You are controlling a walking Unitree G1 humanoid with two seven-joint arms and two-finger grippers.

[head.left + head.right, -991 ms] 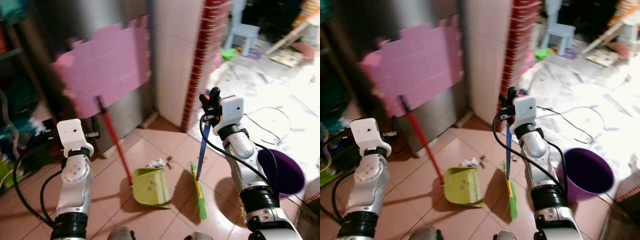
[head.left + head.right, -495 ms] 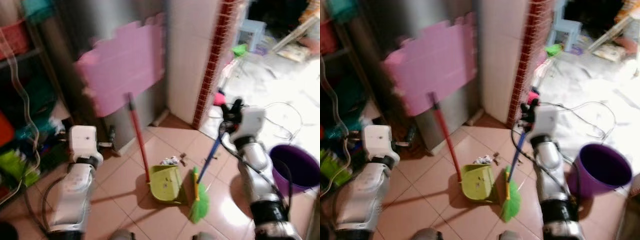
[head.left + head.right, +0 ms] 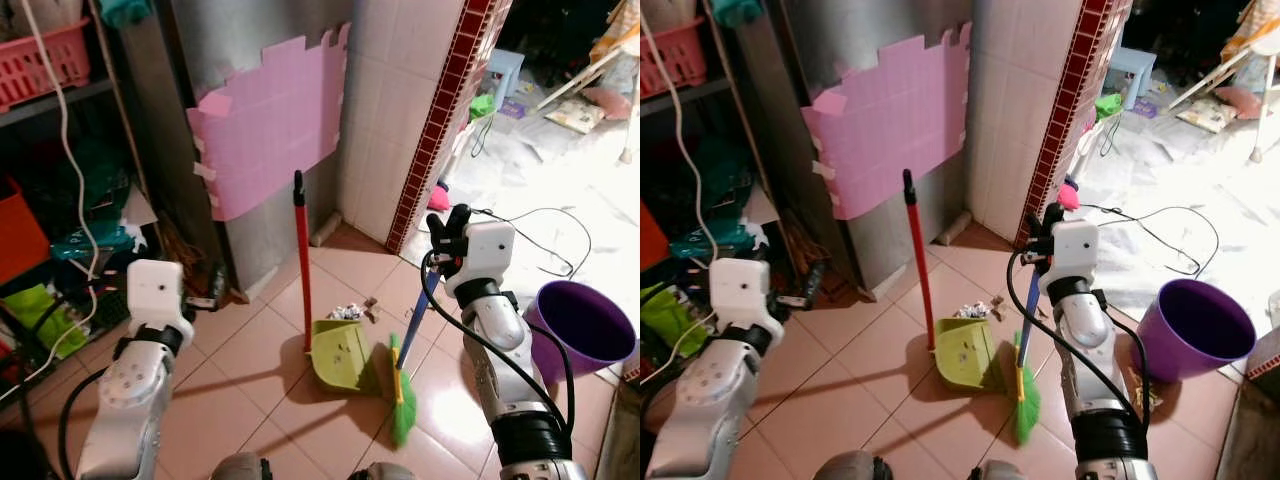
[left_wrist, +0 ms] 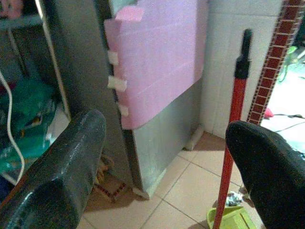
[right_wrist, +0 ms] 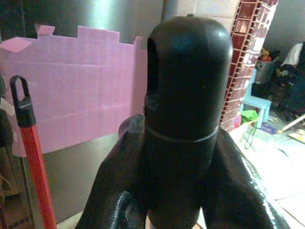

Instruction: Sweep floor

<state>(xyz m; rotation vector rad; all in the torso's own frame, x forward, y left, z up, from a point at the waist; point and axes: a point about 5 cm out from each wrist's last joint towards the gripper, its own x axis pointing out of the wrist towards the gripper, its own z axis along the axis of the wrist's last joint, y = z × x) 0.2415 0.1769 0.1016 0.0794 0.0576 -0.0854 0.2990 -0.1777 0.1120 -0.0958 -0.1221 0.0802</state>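
While the right tool (image 3: 445,222) is clamped around the black top end of the broom (image 3: 402,385), its two black fingers (image 5: 119,191) pressing on either side of the handle cap, the blue handle slants down to the green bristles resting on the tiled floor (image 3: 250,400). Just beside the bristles, on the robot's left of them, lies the green dustpan (image 3: 340,355), whose red handle (image 3: 300,260) stands nearly upright with its black tip near the lower edge of the pink foam sheet (image 3: 270,125) taped to a grey metal panel. A small heap of scraps (image 3: 348,311) lies on the tiles just beyond the dustpan's far edge. The left tool (image 4: 162,171) is held out over the floor to the left of the dustpan, well apart from it, its fingers spread wide and gripping nothing. A purple bucket (image 3: 580,325) stands on the floor to the right of the right arm, near a black cable (image 3: 540,225) trailing over the pale floor beyond. Behind the left arm, a shelf (image 3: 50,90) holds a red basket (image 3: 45,65) and assorted clutter.
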